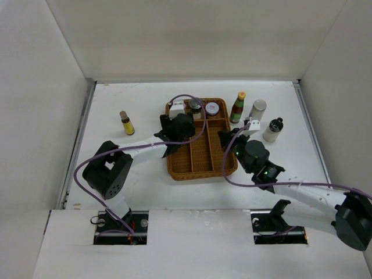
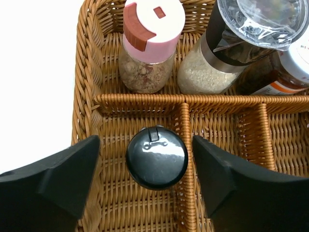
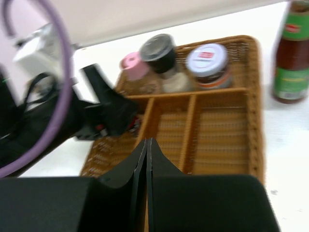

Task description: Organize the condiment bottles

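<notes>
progress ~4 of 8 in brown wicker tray [image 2: 83, 87]: pink-lidded jar [image 2: 152, 43], clear-topped grinder [image 2: 236, 43], white-lidded jar [image 2: 297, 65] back row, black-capped bottle [image 2: 157, 157] left slot | left gripper [image 2: 145, 145] fingers apart astride it, no contact | right gripper [image 3: 146, 157] fingers together, empty | left to place: yellow-labelled brown bottle [image 1: 125, 122], red-green bottle [image 1: 238, 107], white shaker [image 1: 257, 109], dark-capped white bottle [image 1: 272, 130]

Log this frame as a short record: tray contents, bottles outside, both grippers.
container: divided wicker tray
back row: pink-lidded jar, dark-capped jar, white-lidded jar
left compartment: black-capped bottle
outside: yellow-labelled bottle, red-green bottle, white shaker, dark-topped white bottle
left gripper: open, fingers flanking black-capped bottle
right gripper: shut, empty
</notes>
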Robot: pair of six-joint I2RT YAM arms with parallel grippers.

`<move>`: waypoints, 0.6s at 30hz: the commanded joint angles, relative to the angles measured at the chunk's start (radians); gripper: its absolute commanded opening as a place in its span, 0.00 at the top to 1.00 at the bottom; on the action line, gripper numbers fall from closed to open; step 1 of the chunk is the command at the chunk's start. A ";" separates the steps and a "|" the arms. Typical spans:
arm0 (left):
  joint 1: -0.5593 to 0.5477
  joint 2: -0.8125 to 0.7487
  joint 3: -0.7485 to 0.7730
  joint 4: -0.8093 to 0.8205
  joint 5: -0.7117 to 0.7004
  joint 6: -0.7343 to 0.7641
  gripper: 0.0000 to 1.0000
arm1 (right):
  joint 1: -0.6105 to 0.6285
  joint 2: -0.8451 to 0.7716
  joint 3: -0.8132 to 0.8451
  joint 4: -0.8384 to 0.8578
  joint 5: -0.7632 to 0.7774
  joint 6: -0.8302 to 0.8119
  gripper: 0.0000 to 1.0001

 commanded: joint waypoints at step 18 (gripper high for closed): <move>-0.078 -0.571 -0.462 0.492 0.031 0.012 0.12 | -0.307 -0.134 0.070 -0.271 0.294 -0.040 0.15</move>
